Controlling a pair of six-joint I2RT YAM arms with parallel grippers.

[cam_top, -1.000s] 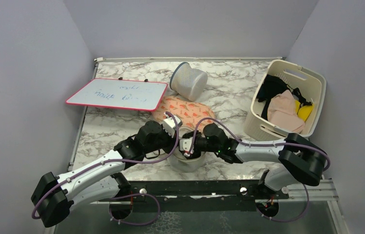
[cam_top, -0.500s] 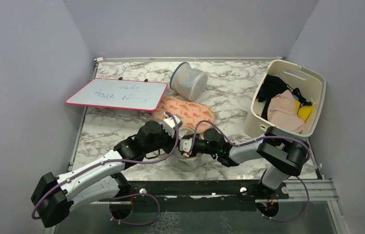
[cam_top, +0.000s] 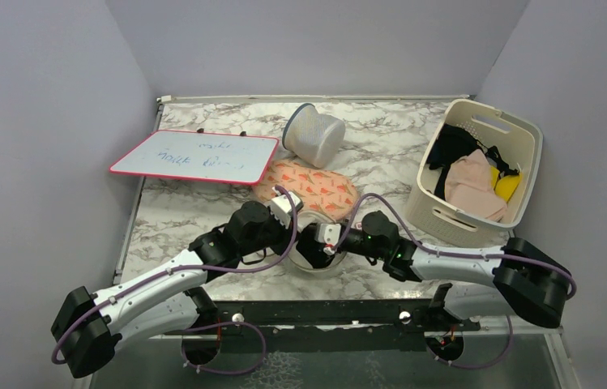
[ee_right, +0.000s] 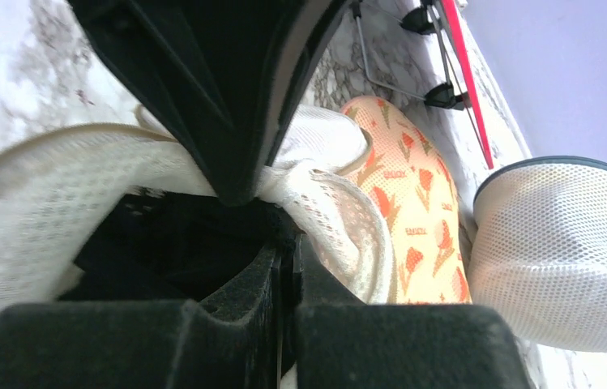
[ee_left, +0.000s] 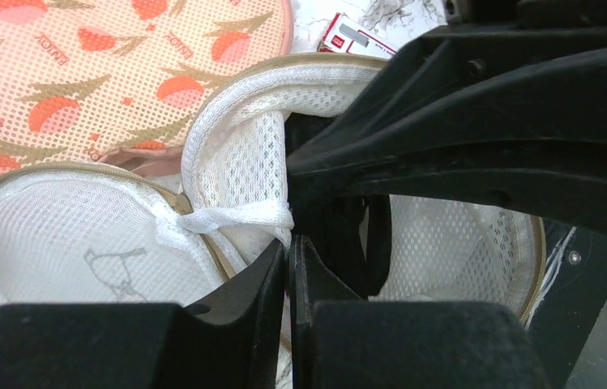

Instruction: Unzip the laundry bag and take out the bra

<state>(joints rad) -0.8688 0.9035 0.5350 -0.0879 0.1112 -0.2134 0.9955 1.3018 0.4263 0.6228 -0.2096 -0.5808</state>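
The laundry bag [cam_top: 314, 271] lies unzipped at the near middle of the table. Its flat lid with the printed outline [ee_left: 81, 251] is folded open to the left. The black bra [cam_top: 308, 252] lies inside the bag and also shows in the left wrist view [ee_left: 358, 235] and the right wrist view [ee_right: 162, 243]. My left gripper [cam_top: 295, 232] is shut on the bag's white mesh rim [ee_left: 239, 217]. My right gripper [cam_top: 322, 243] is shut at the bag's mouth [ee_right: 32, 194], on black bra fabric where it meets the mesh.
A peach mesh bag with an orange pattern [cam_top: 316, 185] lies just behind the laundry bag. A grey-white mesh cylinder [cam_top: 314, 134] and a red-framed whiteboard [cam_top: 194, 156] are farther back. A cream slotted basket [cam_top: 519, 130] with clothes stands at the right.
My right gripper has closed and moved up a little. More of the black bra inside the bag shows. The left arm has not moved.
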